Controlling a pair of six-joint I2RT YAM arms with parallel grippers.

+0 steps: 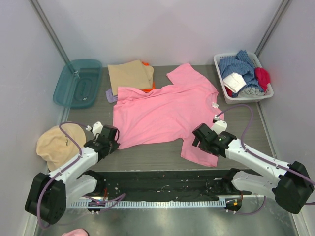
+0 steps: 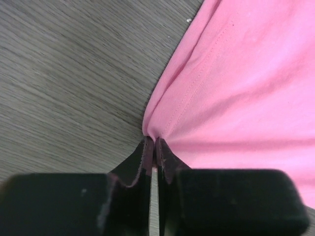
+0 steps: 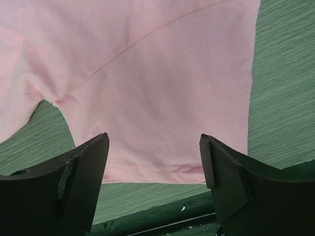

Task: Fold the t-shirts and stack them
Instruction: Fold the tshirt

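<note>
Your left gripper (image 2: 153,145) has its jaws pressed together on the bright pink soft cloth t-shirt (image 1: 162,110), seemingly pinching its 8 o'clock hem corner. Your right gripper (image 3: 153,142) hangs, jaws wide apart, over the 4 o'clock sleeve. The shirt lies spread on the grey wood-grain table (image 1: 147,155); a folded tan t-shirt (image 1: 130,73) rests at 11 o'clock.

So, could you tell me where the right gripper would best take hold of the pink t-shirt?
Probably the hem of the near sleeve, approached from the near edge of the table. The sleeve lies flat with its hem facing the arms, and the right gripper hangs open astride it. The left gripper pinches the other near corner of the pink t-shirt.
</note>
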